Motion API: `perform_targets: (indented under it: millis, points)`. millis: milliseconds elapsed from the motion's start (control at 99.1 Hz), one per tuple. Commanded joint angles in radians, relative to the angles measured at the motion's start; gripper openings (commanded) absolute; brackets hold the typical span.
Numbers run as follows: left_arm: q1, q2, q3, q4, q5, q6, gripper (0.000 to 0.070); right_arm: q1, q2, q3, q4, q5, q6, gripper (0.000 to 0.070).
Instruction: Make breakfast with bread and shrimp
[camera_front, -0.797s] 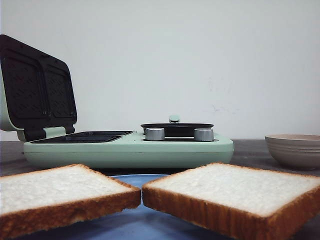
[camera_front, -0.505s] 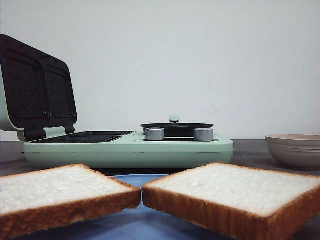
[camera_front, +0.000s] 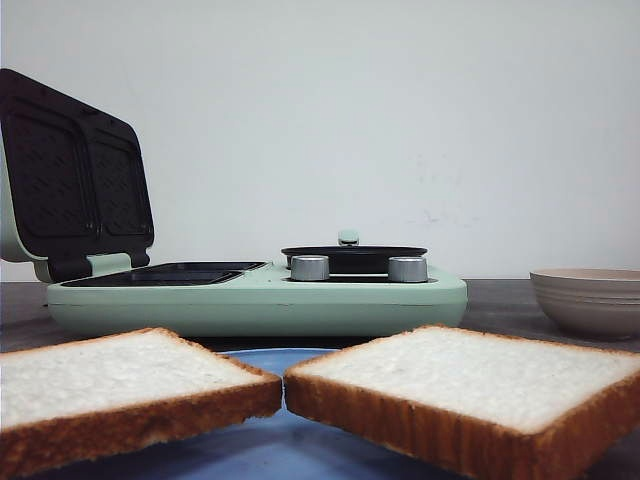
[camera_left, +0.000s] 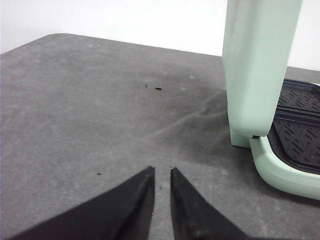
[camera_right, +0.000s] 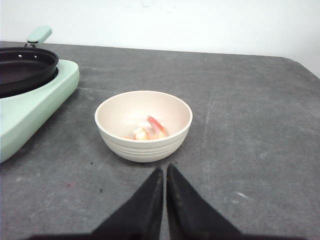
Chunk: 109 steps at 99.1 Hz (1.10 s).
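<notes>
Two thick slices of white bread, one on the left (camera_front: 110, 375) and one on the right (camera_front: 480, 380), lie side by side on a blue plate (camera_front: 270, 450) at the very front. Shrimp (camera_right: 150, 131) lie in a cream bowl (camera_right: 143, 125), which also shows at the right in the front view (camera_front: 590, 300). My right gripper (camera_right: 164, 169) is shut and empty, just short of the bowl. My left gripper (camera_left: 161, 171) is empty, its jaws drawn together with a thin gap, over bare table beside the mint sandwich maker (camera_left: 280, 170). Neither gripper shows in the front view.
The mint sandwich maker (camera_front: 260, 300) stands behind the bread with its lid (camera_front: 70, 180) raised at the left. Its black grill plates (camera_left: 300, 130) are bare. A small black pan (camera_front: 353, 258) sits on its right half, also seen in the right wrist view (camera_right: 22, 67). The table is dark grey.
</notes>
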Motion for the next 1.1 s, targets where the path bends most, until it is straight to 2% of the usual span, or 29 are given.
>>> perform_targets:
  millis: [0, 1090]
  points:
    - [0.0, -0.001, -0.018, -0.003, -0.001, -0.007, 0.0017, 0.0, 0.0, -0.003, 0.013, 0.0, -0.004, 0.0]
    - [-0.027, -0.001, -0.018, -0.003, -0.001, -0.007, 0.0017, 0.0, 0.0, -0.003, 0.013, 0.0, -0.004, 0.0]
